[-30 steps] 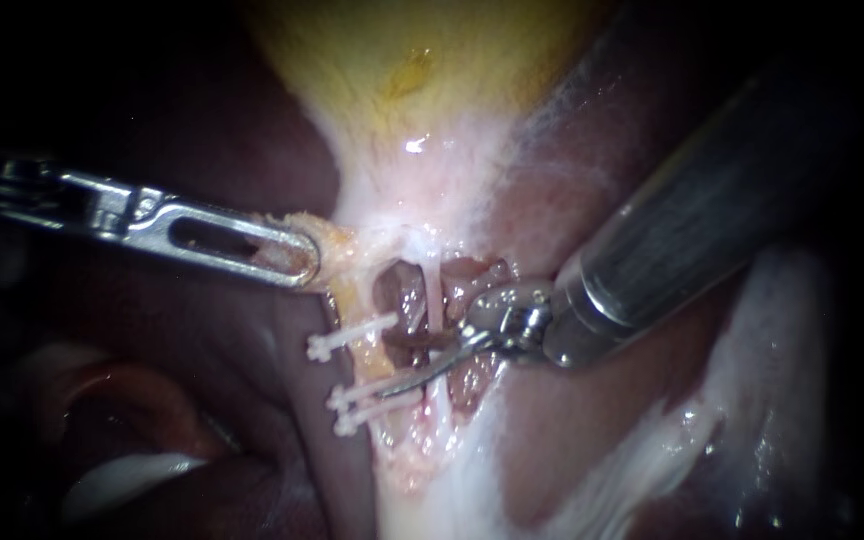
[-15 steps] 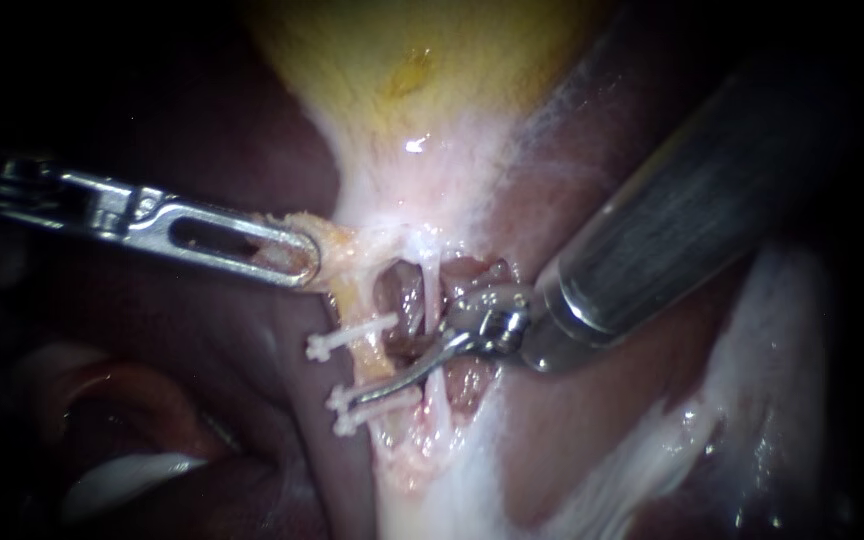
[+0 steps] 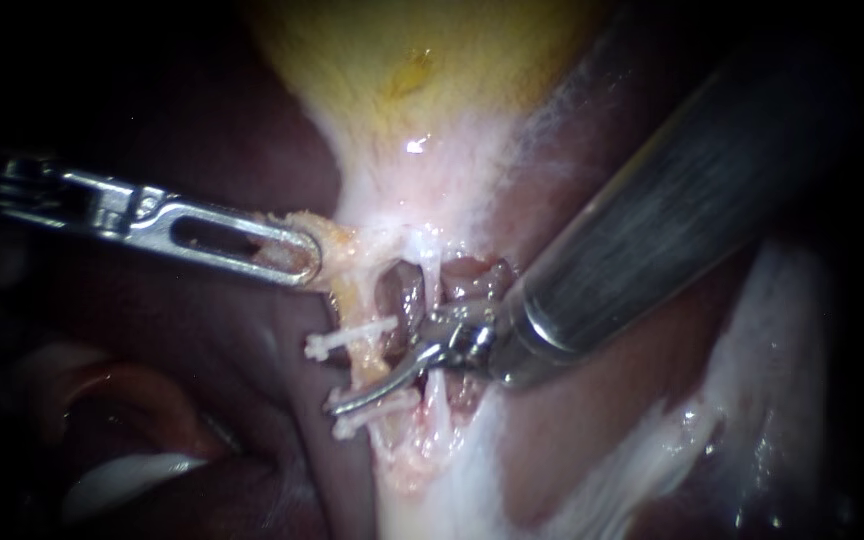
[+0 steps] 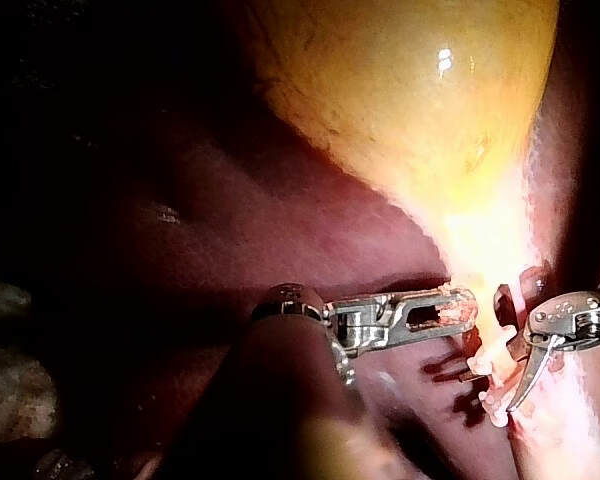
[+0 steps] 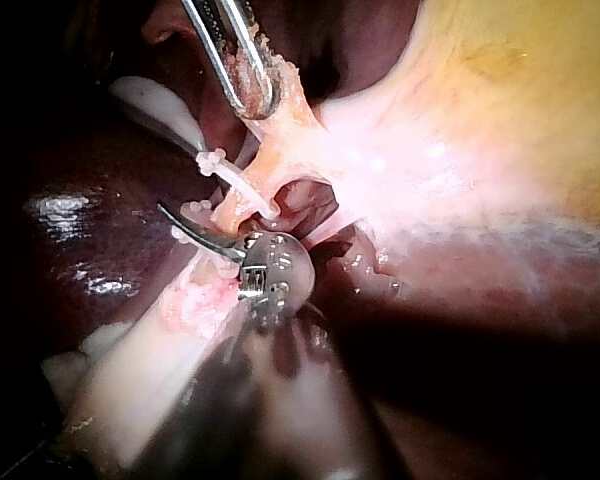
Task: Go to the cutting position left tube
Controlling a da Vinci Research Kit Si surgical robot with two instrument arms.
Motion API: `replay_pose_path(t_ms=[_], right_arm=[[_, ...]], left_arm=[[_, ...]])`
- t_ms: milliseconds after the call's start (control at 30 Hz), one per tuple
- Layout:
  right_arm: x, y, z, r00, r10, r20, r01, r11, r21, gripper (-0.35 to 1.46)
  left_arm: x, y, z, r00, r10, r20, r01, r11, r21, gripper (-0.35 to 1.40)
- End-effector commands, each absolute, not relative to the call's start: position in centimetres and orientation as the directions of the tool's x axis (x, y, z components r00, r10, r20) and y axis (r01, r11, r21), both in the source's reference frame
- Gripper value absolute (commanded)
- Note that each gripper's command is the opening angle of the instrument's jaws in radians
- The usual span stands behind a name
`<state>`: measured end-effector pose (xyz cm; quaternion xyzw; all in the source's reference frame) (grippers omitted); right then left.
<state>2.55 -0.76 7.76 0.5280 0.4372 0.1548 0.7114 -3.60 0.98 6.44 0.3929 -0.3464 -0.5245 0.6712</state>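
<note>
1. Over the last second the right instrument [image 3: 357,398] has slid further in. Its curved blade tip, which was already over the left tube [image 3: 362,365], now reaches past it. The left instrument [image 3: 292,258] has not shifted.
2. The left tube is the yellowish strand running down from the gallbladder [image 3: 402,60]. It carries one upper clip [image 3: 347,338] and two lower clips [image 3: 377,403].
3. The blade lies across the tube in the gap between the clips, just above the lower pair.
4. The approach looks nearly done. What seems left is settling the blade mid-gap, clear of the lower clips.
5. Only one blade shows, so I cannot tell whether the right instrument is spread or closed.
6. The left instrument's jaws are clenched on fatty tissue at the gallbladder's neck, with dark liver [image 3: 202,330] all round.
</note>
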Motion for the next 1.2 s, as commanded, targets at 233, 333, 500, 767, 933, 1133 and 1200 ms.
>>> replay_pose_path(t_ms=[233,333,500,767,933,1133,1200], right_arm=[[2.67,-0.71,7.79,0.528,0.713,-0.461,0.231,0.403,0.886,1.21],[2.71,-0.70,7.81,0.523,0.716,-0.461,0.223,0.408,0.886,1.21],[2.73,-0.72,7.82,0.522,0.717,-0.462,0.219,0.411,0.885,1.21],[2.73,-0.73,7.83,0.520,0.718,-0.463,0.221,0.410,0.885,1.21],[2.73,-0.73,7.83,0.518,0.719,-0.463,0.222,0.409,0.885,1.21],[2.72,-0.73,7.83,0.518,0.719,-0.463,0.222,0.409,0.885,1.21],[2.72,-0.73,7.83,0.518,0.719,-0.463,0.223,0.409,0.885,1.21]], left_arm=[[-3.60,0.98,6.44,0.210,-0.976,0.053,0.432,0.141,0.891,-0.35],[-3.60,0.98,6.44,0.209,-0.976,0.053,0.432,0.141,0.891,-0.35],[-3.60,0.98,6.44,0.210,-0.976,0.053,0.432,0.141,0.891,-0.35],[-3.60,0.98,6.45,0.210,-0.976,0.053,0.432,0.141,0.891,-0.35],[-3.60,0.99,6.45,0.210,-0.976,0.053,0.432,0.141,0.891,-0.35],[-3.60,0.99,6.45,0.210,-0.976,0.053,0.432,0.141,0.891,-0.35],[-3.60,0.99,6.45,0.210,-0.976,0.053,0.432,0.141,0.891,-0.35]])
